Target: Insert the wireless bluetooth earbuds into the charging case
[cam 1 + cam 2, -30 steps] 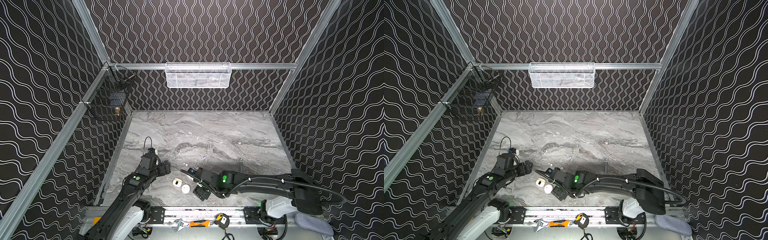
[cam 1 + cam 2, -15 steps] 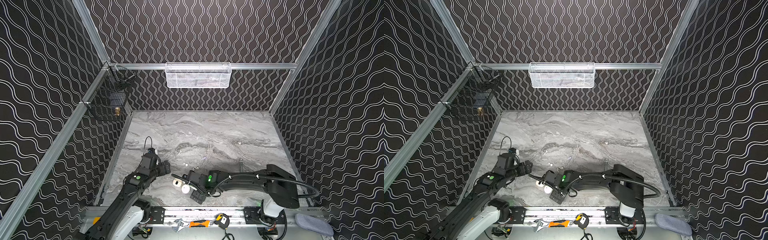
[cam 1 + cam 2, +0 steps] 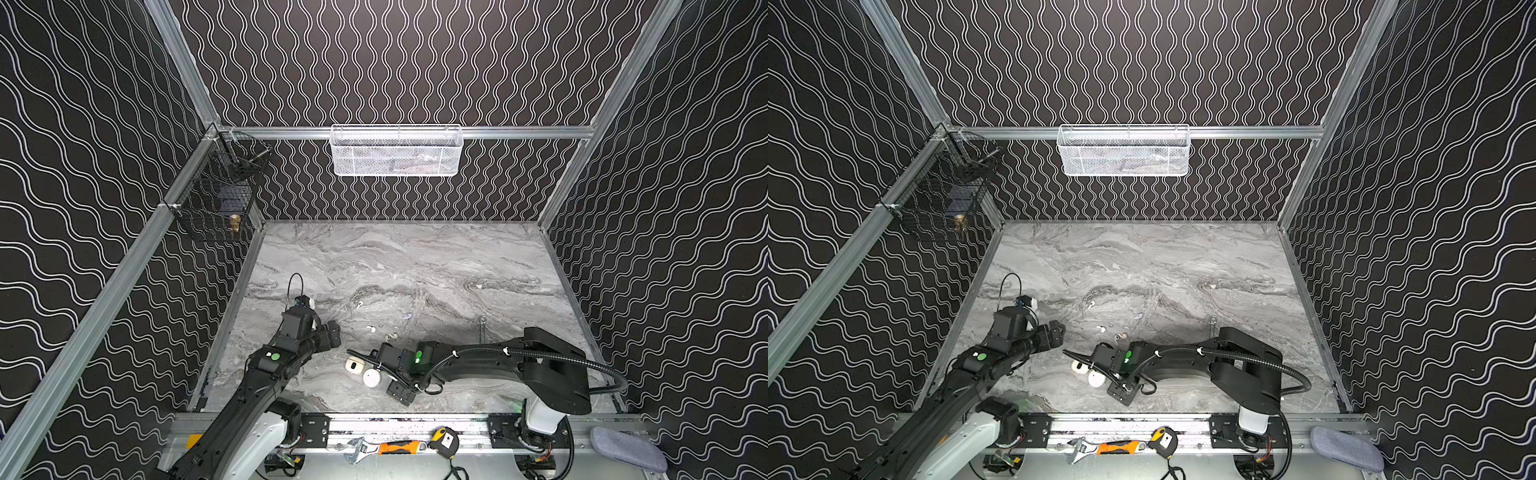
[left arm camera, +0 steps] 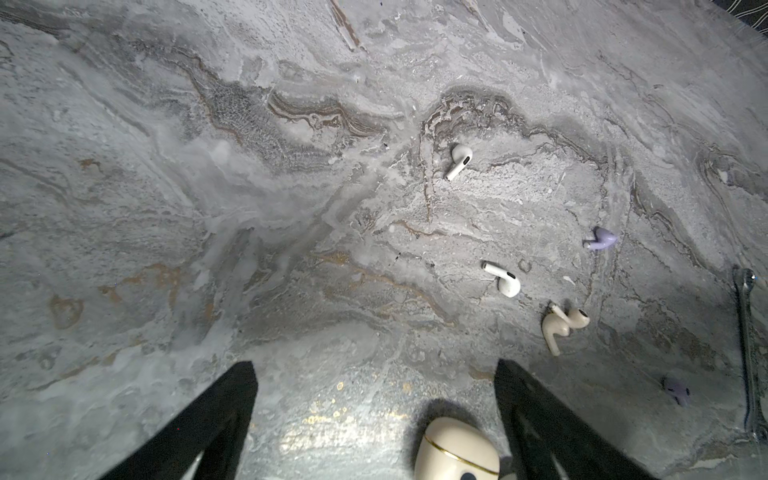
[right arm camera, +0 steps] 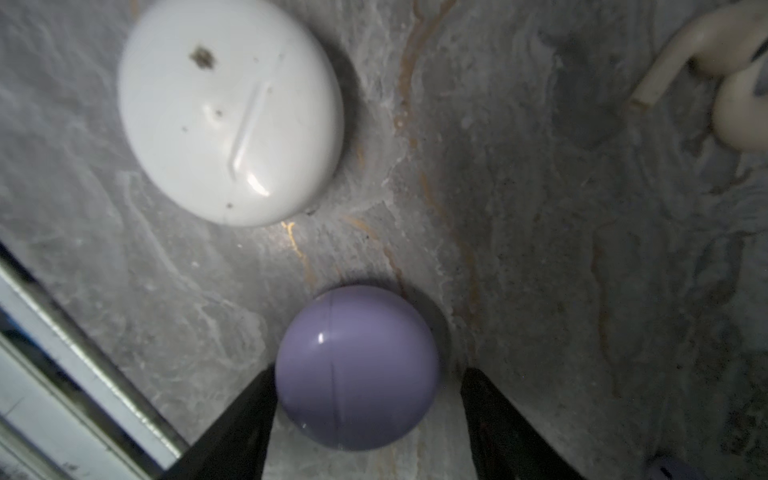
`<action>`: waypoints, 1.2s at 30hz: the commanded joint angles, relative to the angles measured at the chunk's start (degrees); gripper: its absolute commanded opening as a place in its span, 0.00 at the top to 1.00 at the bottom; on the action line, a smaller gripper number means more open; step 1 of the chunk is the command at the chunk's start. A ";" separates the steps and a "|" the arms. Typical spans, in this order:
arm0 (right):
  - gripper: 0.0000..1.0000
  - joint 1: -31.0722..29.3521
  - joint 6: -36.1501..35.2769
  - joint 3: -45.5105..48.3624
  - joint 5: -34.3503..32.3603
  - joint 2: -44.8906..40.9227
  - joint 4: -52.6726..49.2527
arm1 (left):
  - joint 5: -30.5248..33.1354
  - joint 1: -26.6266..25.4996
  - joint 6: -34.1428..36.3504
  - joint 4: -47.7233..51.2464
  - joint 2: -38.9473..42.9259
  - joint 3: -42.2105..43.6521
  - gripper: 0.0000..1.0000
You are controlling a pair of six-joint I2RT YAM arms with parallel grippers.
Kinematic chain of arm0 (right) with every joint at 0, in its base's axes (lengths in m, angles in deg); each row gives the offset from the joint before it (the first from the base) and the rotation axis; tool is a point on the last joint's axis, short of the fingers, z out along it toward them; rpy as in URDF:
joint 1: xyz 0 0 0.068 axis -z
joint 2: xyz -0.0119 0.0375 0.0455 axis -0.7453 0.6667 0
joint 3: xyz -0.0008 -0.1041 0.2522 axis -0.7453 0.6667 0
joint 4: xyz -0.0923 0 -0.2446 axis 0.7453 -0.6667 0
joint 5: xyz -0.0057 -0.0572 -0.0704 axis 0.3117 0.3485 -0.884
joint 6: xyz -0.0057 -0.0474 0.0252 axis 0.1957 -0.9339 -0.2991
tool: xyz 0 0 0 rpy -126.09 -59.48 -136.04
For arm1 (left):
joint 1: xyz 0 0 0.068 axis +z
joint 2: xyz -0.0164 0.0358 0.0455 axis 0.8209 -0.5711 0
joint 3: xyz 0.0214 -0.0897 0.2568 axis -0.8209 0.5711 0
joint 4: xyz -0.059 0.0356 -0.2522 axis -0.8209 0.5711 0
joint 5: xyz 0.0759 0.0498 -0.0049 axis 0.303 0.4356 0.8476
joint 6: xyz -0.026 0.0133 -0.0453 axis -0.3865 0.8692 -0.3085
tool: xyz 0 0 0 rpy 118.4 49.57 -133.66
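**Fingers (image 5: 245, 428) of right gripper (image 5: 369, 368) stand on both sides of lavender case (image 5: 357, 332)**

One finger is seen against the side of the closed lavender case and a gap is left at the other, so the case is not clamped. It stands on the marble table (image 3: 415, 257). The fingers (image 4: 216, 415) of the left gripper (image 4: 374, 365) are spread wide and nothing is held. A closed cream case (image 4: 457, 451) with a gold line shows low between them in the left wrist view.

Compared with one second ago, the right arm (image 3: 478, 368) has been brought to the left in both top views, nearer to the cases. Since half a second ago almost no change is seen. The left arm (image 3: 266, 374), the cases and the earbuds (image 3: 370, 329) are found where they were.

The earbuds lie loose on the table beyond the grippers: a white earbud (image 4: 457, 162), a second white earbud (image 4: 503, 280), two lavender earbuds (image 4: 600, 240) and a cream pair (image 4: 561, 326).

The pale label on the yellow tape measure (image 3: 445, 441) is too small to be read.
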 commanded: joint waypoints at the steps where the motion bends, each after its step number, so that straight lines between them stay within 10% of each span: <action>1: 0.27 1.11 2.05 1.00 -1.39 -1.06 1.35 | 0.59 -0.06 -0.50 -0.20 0.53 0.05 0.07; 15: 0.26 13.22 3.49 5.93 6.34 -15.31 5.83 | 1.21 -0.10 -0.61 -0.65 -1.80 -0.64 0.06; 22: 0.27 30.74 10.24 12.65 10.81 -25.30 13.95 | 0.98 -0.10 -0.30 -4.63 -6.42 -2.14 0.06; 31: 0.29 29.51 14.56 20.92 9.50 -31.93 20.77 | 3.26 -0.18 0.09 -9.52 -2.64 -1.11 0.07; 36: 0.26 18.67 18.63 18.60 -0.84 -30.29 16.29 | 11.46 -0.25 -1.03 -2.23 4.96 0.39 0.05</action>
